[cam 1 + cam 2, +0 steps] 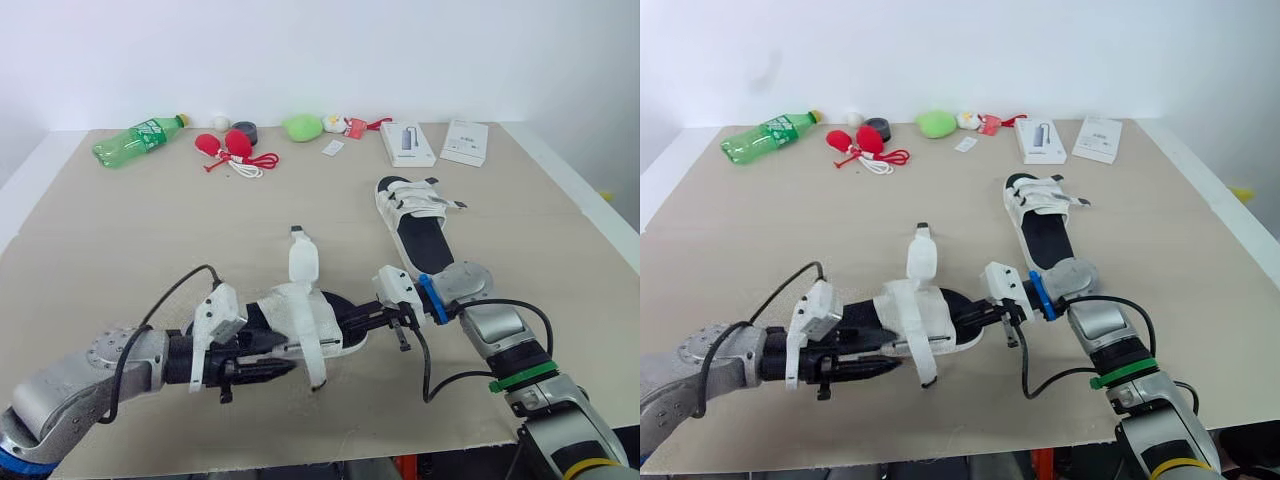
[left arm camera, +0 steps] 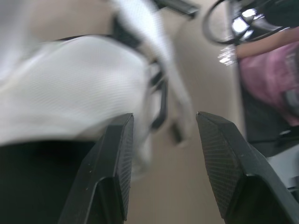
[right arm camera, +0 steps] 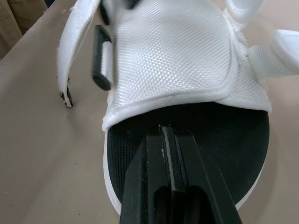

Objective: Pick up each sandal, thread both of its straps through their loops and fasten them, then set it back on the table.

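**Unfastened sandal lay between both grippers at the table's 6 o'clock edge**

The near sandal [image 1: 312, 318] sat at about 6 o'clock on the table [image 1: 110, 250], with the left gripper [image 2: 163, 122] at one end and the right gripper [image 3: 163, 134] at the other. The left gripper's fingers stood apart and held nothing, with the white mesh upper [image 3: 173, 51] just beside one of them. The right gripper's fingers were pressed together and lay over the black footbed [image 3: 224, 140]; whether they pinched anything could not be told.

One strap [image 1: 303, 258] stood upright. A second strap [image 3: 74, 51] hung loose beside a black loop [image 3: 100, 65], and neither was threaded. The other sandal [image 1: 415, 215] lay well apart, toward 2 o'clock from the first, with its straps across it.

The sandal looked light, so it would likely slide if pushed. Its sole seemed fairly stiff, while the mesh and straps looked soft and floppy. A sound hold would probably be the sole's rim with one gripper to steady it. The other gripper would then take a strap close to its free tip, where the end could be steered into the loop.
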